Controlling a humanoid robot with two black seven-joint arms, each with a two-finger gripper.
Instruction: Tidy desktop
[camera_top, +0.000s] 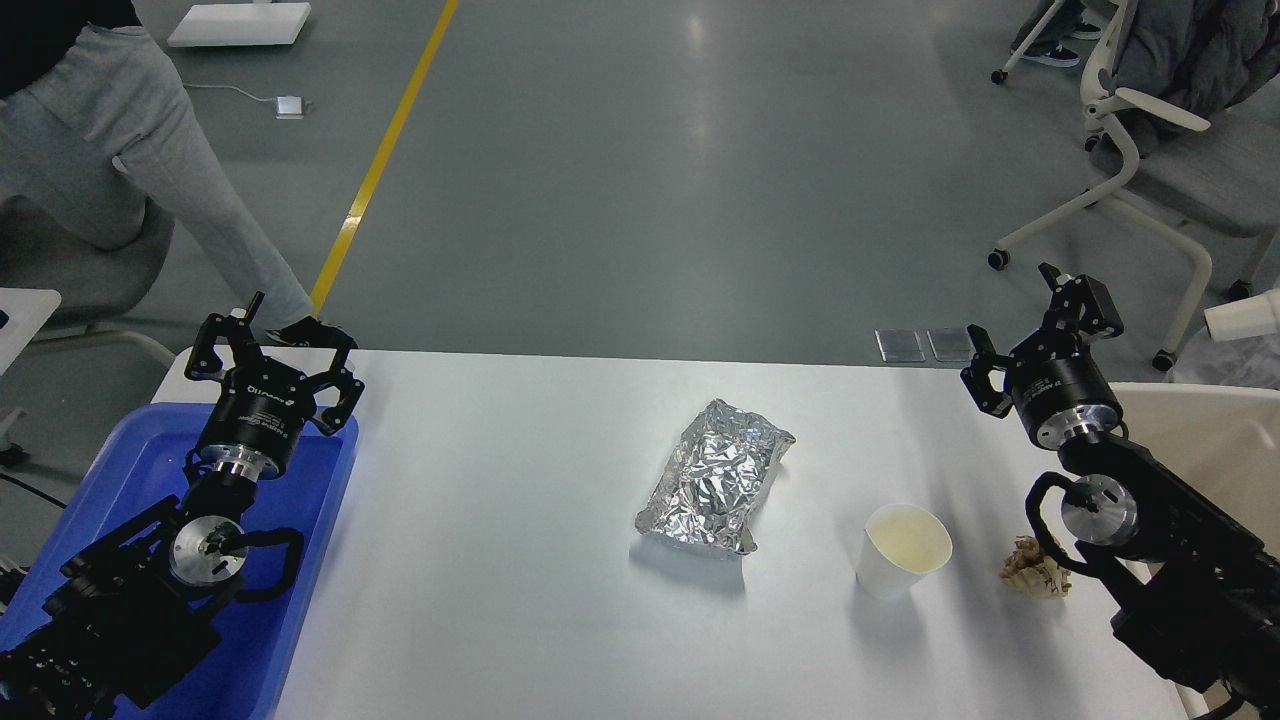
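Note:
The white desktop (520, 480) fills the lower middle of the head view. On it lie a crumpled silver foil packet (715, 478), a white paper cup (902, 549) standing upright to its right, and a small crumpled brown paper scrap (1035, 570) further right. My left gripper (272, 335) hovers open over the far end of the blue tray, holding nothing. At the right edge of the desktop my right gripper (1022, 318) is raised and open, also with nothing in it, well behind the cup and the scrap.
A blue plastic tray (300, 560) sits at the left edge under my left arm. A beige-white open bin (1200, 440) stands at the right. Beyond the desktop are a person's grey legs (150, 170), a yellow floor line and an office chair (1150, 150).

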